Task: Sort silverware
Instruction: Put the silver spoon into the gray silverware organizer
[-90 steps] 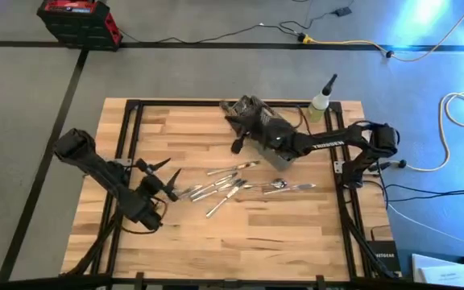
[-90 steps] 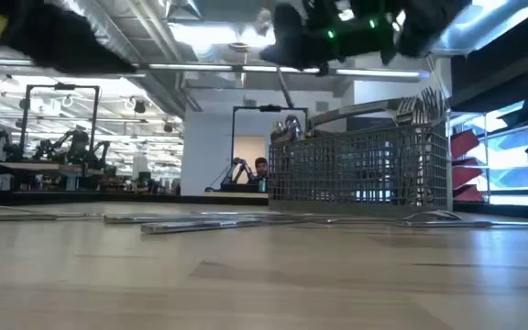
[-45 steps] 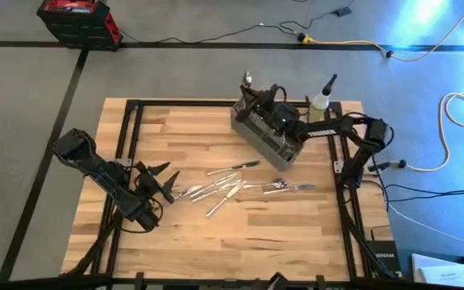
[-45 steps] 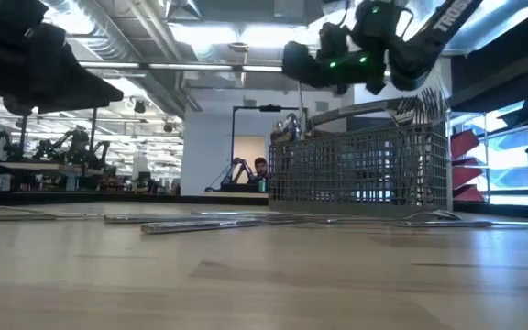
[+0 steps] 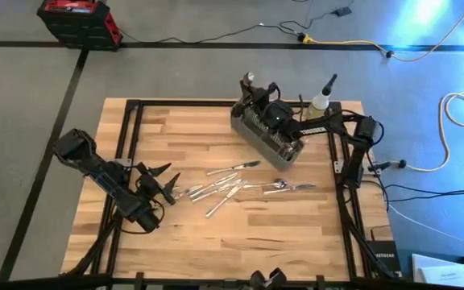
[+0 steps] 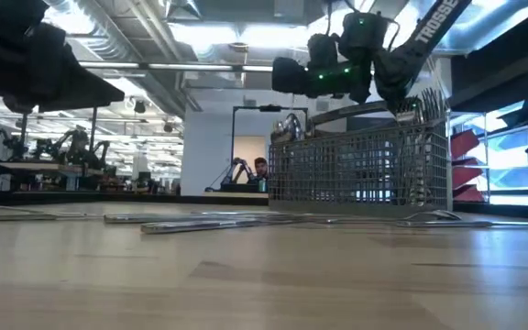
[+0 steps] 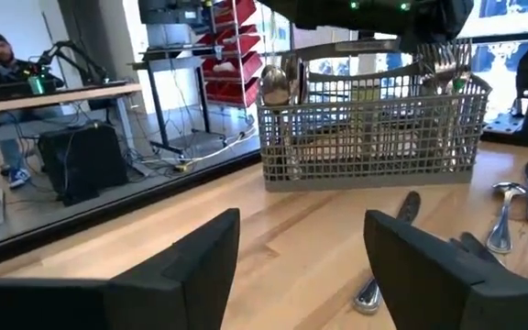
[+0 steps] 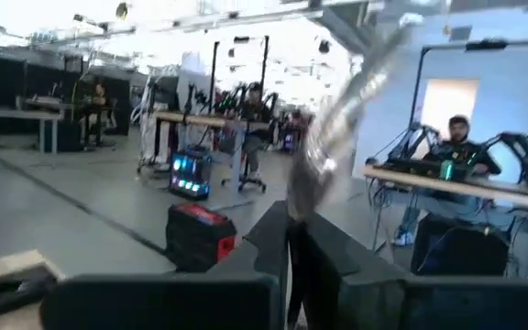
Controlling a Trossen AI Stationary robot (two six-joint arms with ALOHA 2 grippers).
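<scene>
Blurred in its own camera, a spoon [image 8: 337,119] stands clamped in the right pincer [image 5: 254,90] above the mesh basket [image 5: 266,137]; the left pincer [image 5: 166,179] gapes empty beside loose silverware [image 5: 230,187] mid-tabletop [image 5: 240,238]

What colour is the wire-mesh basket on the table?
Gray: the wire-mesh basket shows best in the left wrist view.

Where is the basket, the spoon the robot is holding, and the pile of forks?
mesh basket [image 5: 266,135]: high view, top rim.
held spoon [image 8: 337,119]: right wrist view, handle.
loose silverware [image 5: 224,187]: high view, pile's middle.
</scene>
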